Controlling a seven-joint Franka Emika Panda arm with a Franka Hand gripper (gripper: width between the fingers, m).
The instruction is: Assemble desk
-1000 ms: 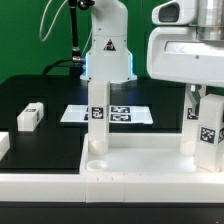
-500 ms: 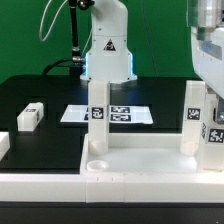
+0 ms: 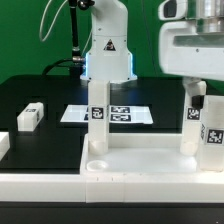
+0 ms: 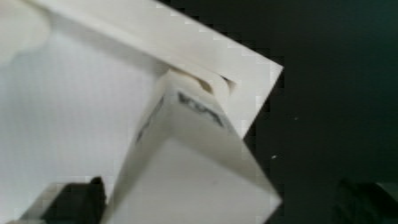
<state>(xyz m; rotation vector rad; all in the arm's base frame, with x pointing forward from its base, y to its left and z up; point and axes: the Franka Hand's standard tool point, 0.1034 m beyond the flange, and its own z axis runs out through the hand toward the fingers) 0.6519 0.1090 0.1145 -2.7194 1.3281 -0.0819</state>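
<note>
The gripper [image 3: 199, 93] hangs above the desk panel's [image 3: 135, 160] corner on the exterior view's right, fingers [image 3: 199, 101] spread open and holding nothing. Three legs stand upright in the panel — one [image 3: 98, 128] at its far-left corner, one [image 3: 194, 127] below the gripper, one beside that; a loose leg [image 3: 31, 117] lies on the black tabletop [image 3: 50, 95].

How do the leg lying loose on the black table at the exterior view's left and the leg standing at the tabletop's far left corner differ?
The loose leg lies on its side on the black table, apart from the desk; the standing leg is upright in the tabletop. The loose leg's tag faces roughly upward, the standing leg's faces the camera. Both are white square posts with black-and-white tags.
</note>
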